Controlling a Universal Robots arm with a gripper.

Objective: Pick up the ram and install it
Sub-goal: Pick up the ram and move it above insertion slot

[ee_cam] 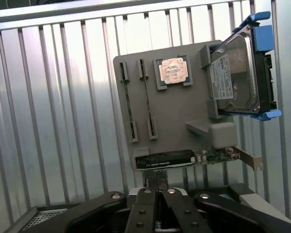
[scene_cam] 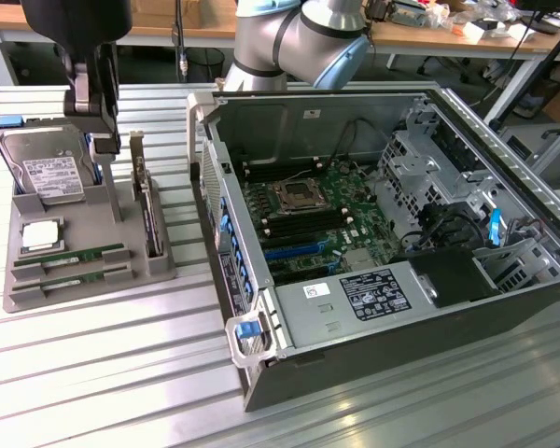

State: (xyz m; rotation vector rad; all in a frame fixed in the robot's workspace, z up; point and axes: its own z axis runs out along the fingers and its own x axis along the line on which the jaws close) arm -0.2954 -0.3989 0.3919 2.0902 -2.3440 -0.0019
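Two ram sticks (scene_cam: 71,254) sit edge-up in tray (scene_cam: 86,220) slots, top edges free for pinch. My gripper (ee_cam: 155,188): closed, empty, hovering over tray. Case (scene_cam: 289,117) open.

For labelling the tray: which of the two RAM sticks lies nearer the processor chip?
The inner RAM stick, beside the processor chip; the outer RAM stick lies along the tray edge.
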